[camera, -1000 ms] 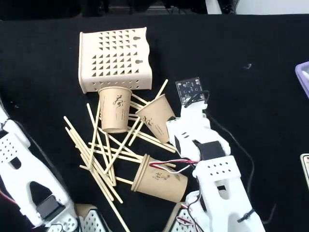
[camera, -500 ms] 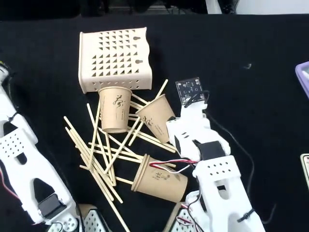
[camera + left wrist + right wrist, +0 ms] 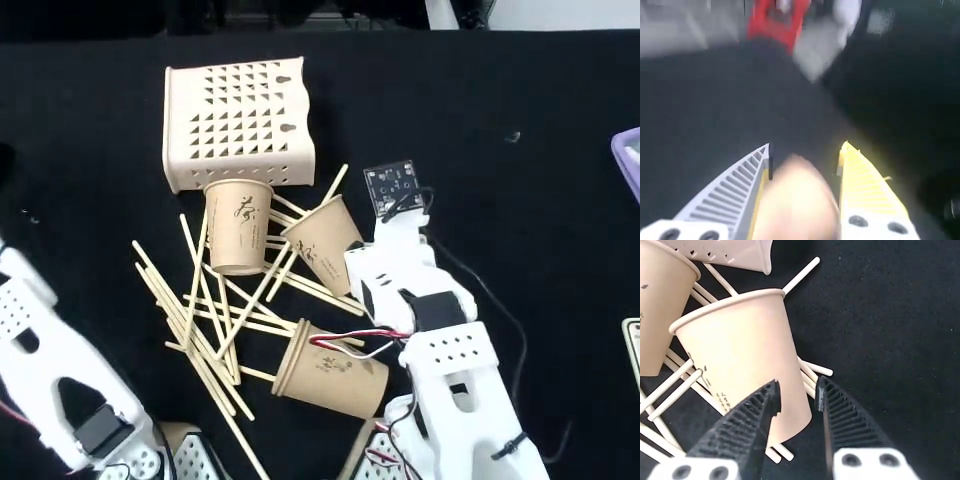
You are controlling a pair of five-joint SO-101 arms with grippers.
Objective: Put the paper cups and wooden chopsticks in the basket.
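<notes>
Holds the right pincer (image 3: 796, 381) low over the desk (image 3: 540, 150), fingers (image 3: 752, 415) a little apart and clamped on nothing. Straddles the base end of a paper cup (image 3: 740, 355) that lies on its side, rim pointing away from the pincer; cannot tell whether either finger touches it. Ahead of the pincer, past that cup's rim: the basket (image 3: 238, 122), tipped on its side, with a second cup (image 3: 238, 227) lying rim-first at its near edge. Behind the pincer, beside the right arm (image 3: 445, 350): a third cup (image 3: 330, 372) on its side, the arm's wires crossing over it. Under and around all three cups, spreading off to one side of the pincer: wooden chopsticks (image 3: 196, 336), crossed in a loose heap, all outside the basket. Clamps the left pincer (image 3: 804, 145) on a tan thing (image 3: 797, 200), rounded and too blurred to name, filling the gap between its fingers, with dark desk ahead.
</notes>
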